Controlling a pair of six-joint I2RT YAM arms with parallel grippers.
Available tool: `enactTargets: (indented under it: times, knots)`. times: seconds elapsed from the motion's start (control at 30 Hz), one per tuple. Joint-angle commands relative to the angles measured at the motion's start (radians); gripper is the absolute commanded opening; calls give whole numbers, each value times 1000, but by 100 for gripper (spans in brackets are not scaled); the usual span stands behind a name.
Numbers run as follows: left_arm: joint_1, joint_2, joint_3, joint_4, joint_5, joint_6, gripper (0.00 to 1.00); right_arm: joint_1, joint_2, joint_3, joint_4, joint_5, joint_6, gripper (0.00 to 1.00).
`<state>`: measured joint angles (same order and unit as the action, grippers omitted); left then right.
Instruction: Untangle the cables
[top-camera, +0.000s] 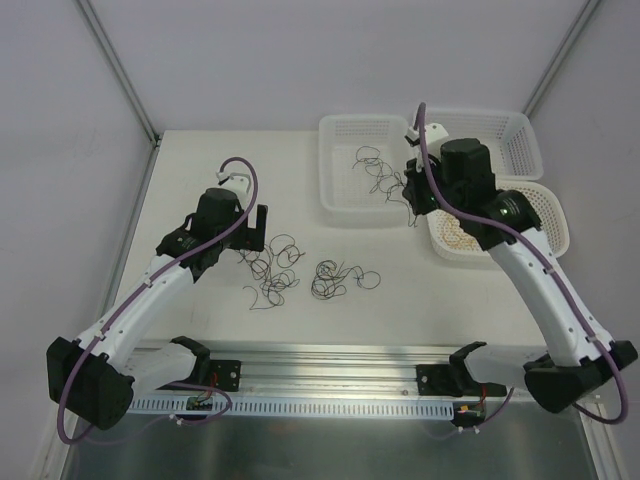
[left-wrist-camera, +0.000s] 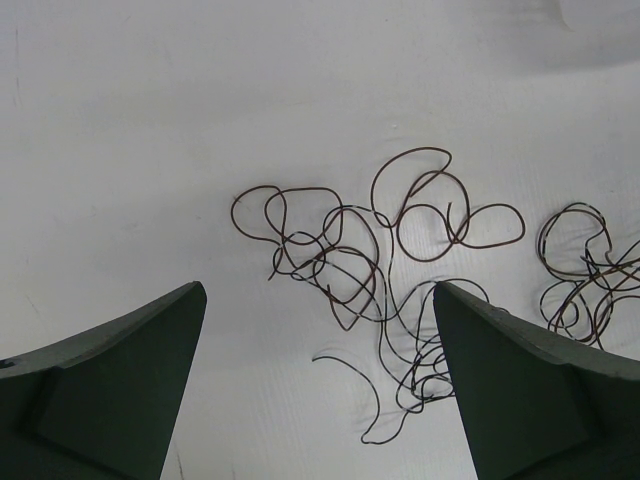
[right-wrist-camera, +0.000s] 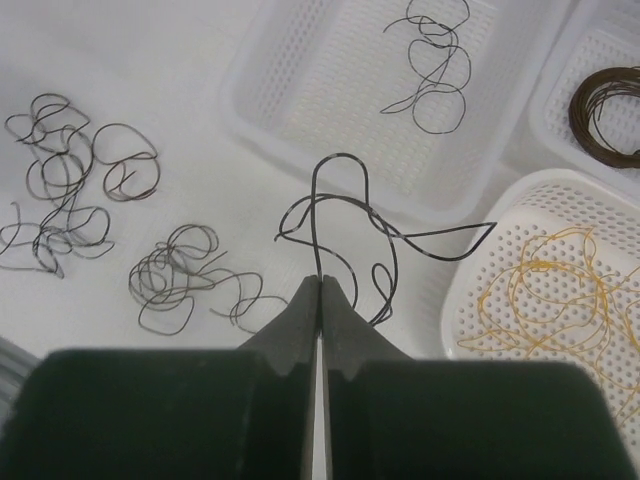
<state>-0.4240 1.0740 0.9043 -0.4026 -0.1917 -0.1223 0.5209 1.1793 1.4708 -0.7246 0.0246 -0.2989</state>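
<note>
The right claw (right-wrist-camera: 320, 283) is pinched shut on one black cable (right-wrist-camera: 338, 157). The left claw (left-wrist-camera: 318, 295) gapes wide over the tangled cables (left-wrist-camera: 345, 265) on the surface (left-wrist-camera: 150, 120). They look light and springy; an outer loop seems the best hold

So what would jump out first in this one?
The right gripper has its fingers pinched shut on a curly black wire, holding it up by the white baskets at the table's far right. Next to it, one basket holds yellow wires. The left gripper hangs wide open over a tangle of dark wires on the table.
</note>
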Motion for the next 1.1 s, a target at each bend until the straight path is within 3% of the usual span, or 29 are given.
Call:
enactTargets:
  times: [0.0, 0.4, 0.43, 0.57, 0.67, 0.77, 1.07]
  knots:
    - [4, -2, 4, 2, -6, 15, 99, -51, 135, 77, 119, -15, -2, 0]
    - [4, 12, 7, 1, -6, 20, 99, -140, 499, 240, 330, -75, 86, 2]
    - [5, 15, 8, 2, -5, 21, 99, -142, 520, 252, 332, -68, 96, 7]
    - [4, 20, 8, 1, 5, 18, 99, -144, 591, 292, 304, -67, 109, 60]
    - [4, 20, 8, 1, 5, 19, 99, -131, 559, 246, 317, -101, 112, 75]
    - [4, 23, 10, 1, 8, 18, 99, -104, 494, 174, 309, -110, 93, 79]
    - [5, 32, 15, -2, 15, 12, 99, 25, 336, -59, 298, -207, 95, 79]
